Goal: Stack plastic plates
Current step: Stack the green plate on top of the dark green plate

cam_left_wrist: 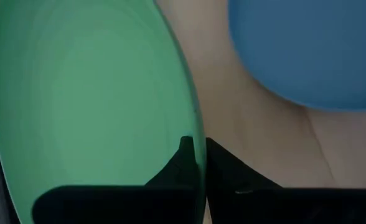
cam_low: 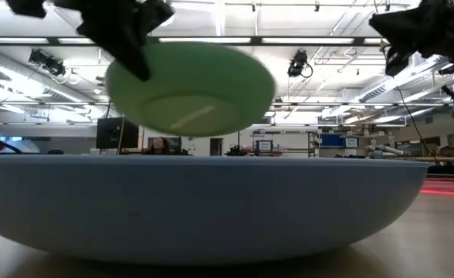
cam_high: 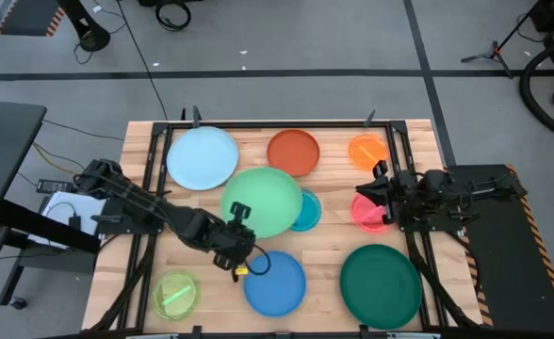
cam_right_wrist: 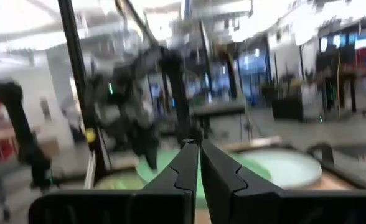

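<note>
The light green plate hangs in the air, held by my left gripper at its near-left rim. In the low view the light green plate floats tilted above the blue plate, which fills the foreground. The blue plate rests flat on the table near my left gripper. The teal plate lies partly hidden under the lifted one. My right gripper is shut and raised over the pink plate, touching nothing. Pale blue, red-orange, translucent orange, dark green and lime plates lie flat. My left gripper pinches the light green plate's rim on its near-left side, one finger on the inner face and one finger on the underside. The fingers come down at a slant from the table's near-left. The plate is lifted clear and tilted.
The plates lie spread over the wooden table inside a black frame. A bare strip of wood runs between the blue and dark green plates. Cables and a stand lie on the floor beyond the far edge.
</note>
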`<act>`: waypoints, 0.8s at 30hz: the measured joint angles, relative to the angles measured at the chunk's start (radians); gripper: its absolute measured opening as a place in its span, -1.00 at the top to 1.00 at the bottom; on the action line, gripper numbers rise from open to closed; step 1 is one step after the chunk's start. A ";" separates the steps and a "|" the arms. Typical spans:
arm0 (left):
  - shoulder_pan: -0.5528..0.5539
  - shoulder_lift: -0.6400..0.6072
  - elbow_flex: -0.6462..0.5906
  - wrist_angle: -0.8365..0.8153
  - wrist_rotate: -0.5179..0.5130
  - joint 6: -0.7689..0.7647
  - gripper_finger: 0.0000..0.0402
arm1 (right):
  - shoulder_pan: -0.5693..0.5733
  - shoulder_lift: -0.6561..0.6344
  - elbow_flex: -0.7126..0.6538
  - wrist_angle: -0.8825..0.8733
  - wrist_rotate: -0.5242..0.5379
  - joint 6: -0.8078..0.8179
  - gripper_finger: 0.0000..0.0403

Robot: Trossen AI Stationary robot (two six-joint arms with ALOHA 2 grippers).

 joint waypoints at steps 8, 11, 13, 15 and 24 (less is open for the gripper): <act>0.097 0.000 0.095 -0.046 0.106 0.105 0.92 | 0.090 0.533 0.444 -0.348 0.007 -0.181 0.59; 0.113 0.000 0.100 -0.054 0.115 0.107 0.92 | 0.141 0.745 0.629 -0.515 0.065 -0.273 0.36; 0.114 0.000 0.100 -0.052 0.114 0.116 0.92 | 0.165 0.869 0.736 -0.603 0.098 -0.319 0.19; 0.114 0.000 0.100 -0.052 0.115 0.129 0.92 | 0.184 0.972 0.825 -0.663 0.123 -0.370 0.03; 0.099 0.000 0.100 -0.047 0.111 0.126 0.92 | 0.188 1.251 1.025 -0.715 0.189 -0.534 -0.32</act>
